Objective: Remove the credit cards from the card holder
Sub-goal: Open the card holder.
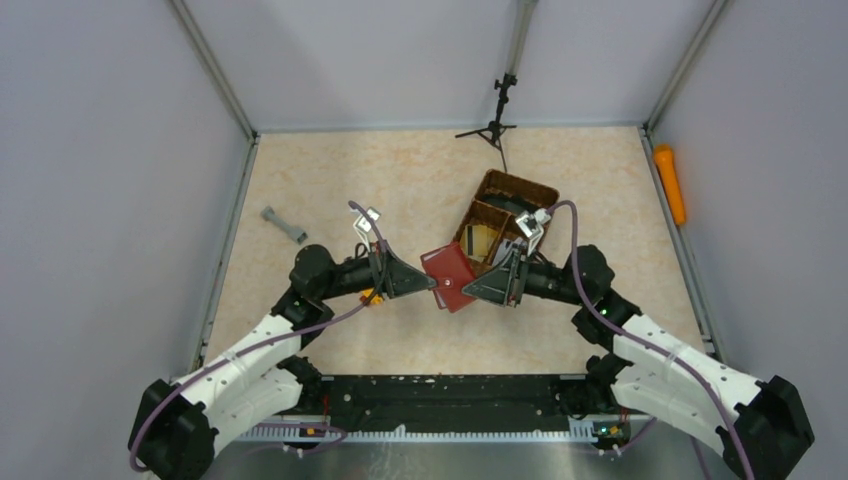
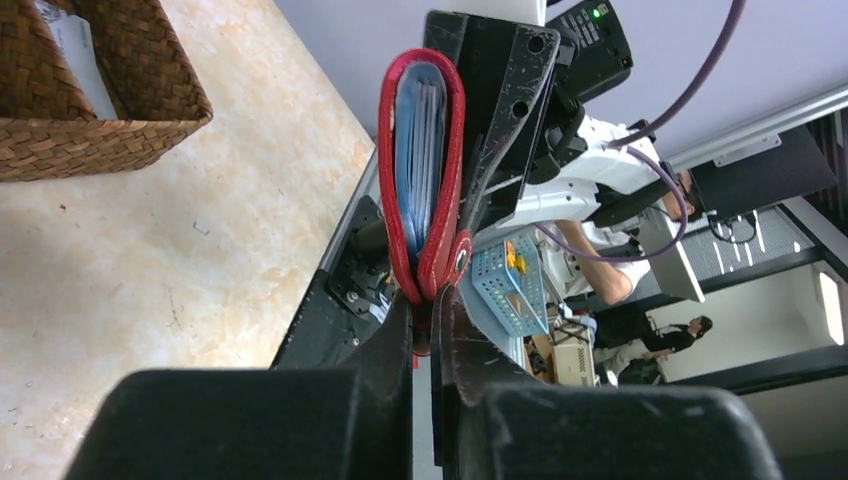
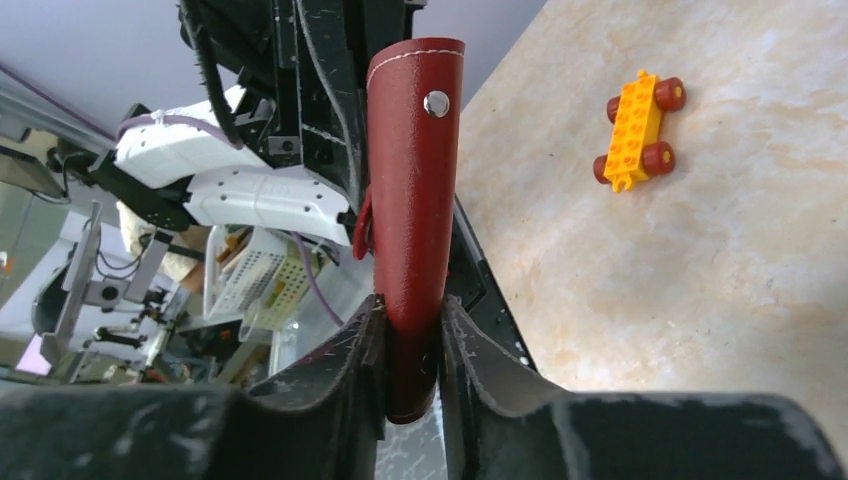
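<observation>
The dark red card holder is held off the table between both grippers. My left gripper is shut on its left edge and my right gripper on its right edge. In the left wrist view the holder shows edge-on, folded, with pale blue lining inside; my left gripper pinches it beside the snap tab. In the right wrist view my right gripper clamps the holder's near edge. No credit card shows plainly in the holder.
A brown wicker divided basket stands just behind the right gripper, with flat pale items inside; it also shows in the left wrist view. An orange toy block lies under the left arm. A grey bar lies at left, a small tripod at the back.
</observation>
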Available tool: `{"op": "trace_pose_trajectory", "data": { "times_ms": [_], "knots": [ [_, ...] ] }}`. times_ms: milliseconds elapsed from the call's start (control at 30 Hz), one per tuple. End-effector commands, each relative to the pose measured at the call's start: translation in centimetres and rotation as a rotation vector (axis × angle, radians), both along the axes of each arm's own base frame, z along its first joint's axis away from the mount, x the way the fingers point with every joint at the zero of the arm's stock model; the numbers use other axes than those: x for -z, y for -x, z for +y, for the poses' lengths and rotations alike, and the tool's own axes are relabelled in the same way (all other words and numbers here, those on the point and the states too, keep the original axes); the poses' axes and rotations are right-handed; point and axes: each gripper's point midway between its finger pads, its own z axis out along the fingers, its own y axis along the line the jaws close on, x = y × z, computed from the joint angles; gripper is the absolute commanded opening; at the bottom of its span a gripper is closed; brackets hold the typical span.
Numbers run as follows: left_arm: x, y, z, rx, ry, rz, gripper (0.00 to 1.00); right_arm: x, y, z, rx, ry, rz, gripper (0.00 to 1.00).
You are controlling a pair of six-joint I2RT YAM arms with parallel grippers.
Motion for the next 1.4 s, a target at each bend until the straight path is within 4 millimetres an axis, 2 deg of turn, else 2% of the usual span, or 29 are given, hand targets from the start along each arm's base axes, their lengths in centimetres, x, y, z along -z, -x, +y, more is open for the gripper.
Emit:
{"op": "trace_pose_trajectory", "data": {
  "times_ms": [0, 33, 67, 100, 167, 233, 367, 567, 833, 1067, 1200, 1300, 1367],
  "knots": [
    [-1.4, 0.1, 0.0, 0.01, -0.005, -0.051, 0.16, -2.2, 0.6, 0.5, -0.041, -0.062, -0.058, 0.12],
    [-0.4, -0.9, 0.1, -0.042, -0.068, -0.04, 0.28, -2.0, 0.3, 0.5, -0.022, -0.045, -0.055, 0.07],
    [0.6, -2.2, 0.6, -0.122, -0.167, -0.036, 0.44, -1.5, -0.3, 0.3, 0.02, -0.011, -0.046, 0.05],
    [2.6, -4.0, 1.7, -0.254, -0.276, 0.027, 0.57, -0.9, -1.4, -0.1, 0.092, 0.032, -0.034, 0.02],
    [5.8, -6.4, 4.0, -0.456, -0.42, 0.104, 0.63, 0.7, -3.3, -1.3, 0.24, 0.132, 0.001, 0.0],
    [7.2, -6.6, 4.1, -0.475, -0.46, 0.14, 0.66, 1.6, -4.5, -2.0, 0.334, 0.214, 0.001, 0.0],
    [8.2, -6.2, 2.5, -0.444, -0.499, 0.162, 0.64, 3.5, -5.5, -2.2, 0.432, 0.375, -0.011, 0.0],
    [7.5, -5.6, 0.1, -0.39, -0.476, 0.152, 0.59, 4.8, -5.5, -0.3, 0.431, 0.468, -0.037, 0.0],
    [6.8, -5.0, -0.8, -0.35, -0.396, 0.165, 0.6, 4.8, -4.6, 1.7, 0.386, 0.462, -0.061, 0.0],
    [8.4, -5.0, -1.7, -0.314, -0.431, 0.212, 0.58, 4.1, -3.7, 3.0, 0.328, 0.423, -0.081, 0.0],
    [8.3, -5.4, -2.5, -0.306, -0.425, 0.209, 0.58, 4.0, -3.3, 3.5, 0.307, 0.409, -0.084, 0.0],
    [8.8, -5.5, -2.4, -0.31, -0.447, 0.216, 0.46, 4.3, -3.0, 3.5, 0.295, 0.407, -0.078, 0.0],
    [9.3, -5.5, -2.0, -0.323, -0.478, 0.223, 0.3, 4.1, -3.1, 3.2, 0.31, 0.406, -0.081, 0.0]
  ]
}}
